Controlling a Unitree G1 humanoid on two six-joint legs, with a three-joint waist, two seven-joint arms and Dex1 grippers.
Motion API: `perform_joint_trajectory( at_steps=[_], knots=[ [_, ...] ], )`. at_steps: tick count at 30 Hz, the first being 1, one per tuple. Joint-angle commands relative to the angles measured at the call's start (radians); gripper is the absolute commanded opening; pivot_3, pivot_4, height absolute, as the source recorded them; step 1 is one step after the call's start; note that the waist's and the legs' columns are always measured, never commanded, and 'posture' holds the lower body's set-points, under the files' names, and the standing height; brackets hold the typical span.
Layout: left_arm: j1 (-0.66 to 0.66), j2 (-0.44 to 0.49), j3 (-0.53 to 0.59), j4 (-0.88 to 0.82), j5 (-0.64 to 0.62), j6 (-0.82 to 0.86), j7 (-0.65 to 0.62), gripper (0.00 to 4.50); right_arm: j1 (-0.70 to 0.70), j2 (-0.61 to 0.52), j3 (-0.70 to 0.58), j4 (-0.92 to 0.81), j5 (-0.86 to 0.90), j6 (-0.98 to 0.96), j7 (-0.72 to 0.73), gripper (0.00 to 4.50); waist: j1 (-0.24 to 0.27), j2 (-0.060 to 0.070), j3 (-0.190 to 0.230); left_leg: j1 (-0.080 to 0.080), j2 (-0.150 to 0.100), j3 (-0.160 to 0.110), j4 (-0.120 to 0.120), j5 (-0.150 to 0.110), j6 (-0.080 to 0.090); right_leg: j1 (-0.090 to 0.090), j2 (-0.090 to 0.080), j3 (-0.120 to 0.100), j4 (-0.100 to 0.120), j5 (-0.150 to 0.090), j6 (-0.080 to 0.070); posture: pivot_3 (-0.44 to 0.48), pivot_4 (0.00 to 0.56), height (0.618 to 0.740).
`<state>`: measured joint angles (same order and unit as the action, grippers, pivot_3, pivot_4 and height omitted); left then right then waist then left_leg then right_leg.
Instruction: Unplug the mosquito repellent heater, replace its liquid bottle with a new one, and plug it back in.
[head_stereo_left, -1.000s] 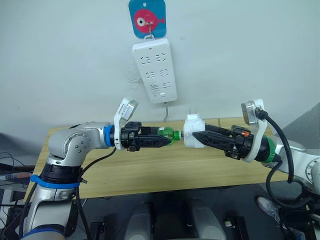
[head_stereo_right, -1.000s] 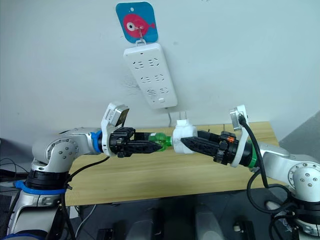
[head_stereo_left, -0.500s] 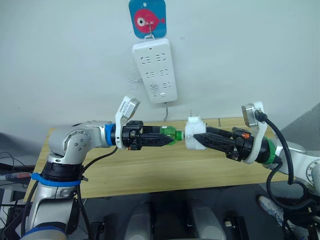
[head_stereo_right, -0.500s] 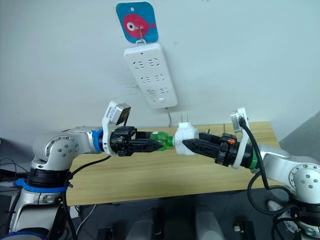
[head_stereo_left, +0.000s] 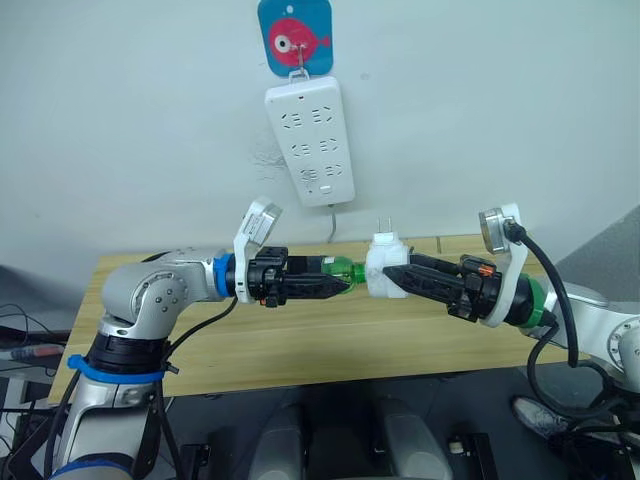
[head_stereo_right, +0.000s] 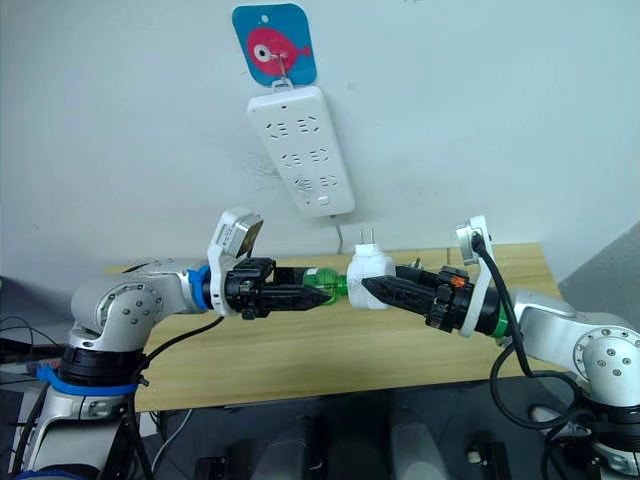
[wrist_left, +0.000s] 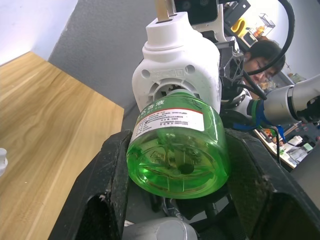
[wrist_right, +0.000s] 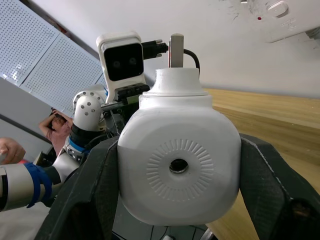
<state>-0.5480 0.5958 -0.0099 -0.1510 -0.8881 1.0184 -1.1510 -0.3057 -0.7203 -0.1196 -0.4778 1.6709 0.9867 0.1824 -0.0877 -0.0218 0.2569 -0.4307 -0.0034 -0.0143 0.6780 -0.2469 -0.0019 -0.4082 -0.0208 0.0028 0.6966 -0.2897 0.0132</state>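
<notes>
The white mosquito repellent heater (head_stereo_left: 384, 270) hangs in the air above the wooden table, prongs pointing up, with my right gripper (head_stereo_left: 392, 277) shut on its body. The green liquid bottle (head_stereo_left: 340, 270) lies level, its neck at the mouth of the heater's socket, and my left gripper (head_stereo_left: 338, 283) is shut on the bottle's body. In the left wrist view the bottle (wrist_left: 176, 150) sits between my two black fingers (wrist_left: 112, 180) with the heater (wrist_left: 177, 65) beyond it. The right wrist view shows the heater's vented face (wrist_right: 177, 167) squeezed between my fingers.
A white power strip (head_stereo_left: 309, 143) hangs on the wall under a blue fish hook (head_stereo_left: 294, 35), its cord dropping behind the table (head_stereo_left: 300, 340). A small white cap (wrist_left: 2, 159) lies on the tabletop. A person (wrist_left: 260, 55) sits in the background.
Both arms have barely moved, and the heater and bottle are in almost the same place. The bottle neck stays at the mouth of the heater's socket.
</notes>
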Motion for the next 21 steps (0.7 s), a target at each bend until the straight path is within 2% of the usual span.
perform_joint_trajectory(
  at_steps=[1,12,21],
  knots=[
    [-0.008,-0.035,-0.042,-0.068,-0.017,-0.022,-0.017,2.37,-0.031,0.014,0.042,-0.063,0.047,-0.011,-0.012,2.92,0.0,0.0,0.0,0.0,0.0,0.0,0.0,0.0,0.0,0.0,0.0,0.0,0.0,0.0,0.0,-0.202,0.227,0.74],
    [-0.019,-0.047,-0.032,-0.038,0.009,-0.04,-0.023,2.37,-0.034,-0.015,0.047,-0.071,0.161,-0.002,0.008,2.92,0.0,0.0,0.0,0.0,0.0,0.0,0.0,0.0,0.0,0.0,0.0,0.0,0.0,0.0,0.0,-0.201,0.221,0.74],
    [-0.021,-0.038,-0.018,-0.036,0.002,-0.031,-0.041,2.37,-0.007,-0.046,0.047,-0.072,0.146,-0.001,0.036,2.92,0.0,0.0,0.0,0.0,0.0,0.0,0.001,0.0,0.0,0.001,0.0,-0.001,0.0,0.0,0.0,-0.199,0.217,0.74]
  ],
)
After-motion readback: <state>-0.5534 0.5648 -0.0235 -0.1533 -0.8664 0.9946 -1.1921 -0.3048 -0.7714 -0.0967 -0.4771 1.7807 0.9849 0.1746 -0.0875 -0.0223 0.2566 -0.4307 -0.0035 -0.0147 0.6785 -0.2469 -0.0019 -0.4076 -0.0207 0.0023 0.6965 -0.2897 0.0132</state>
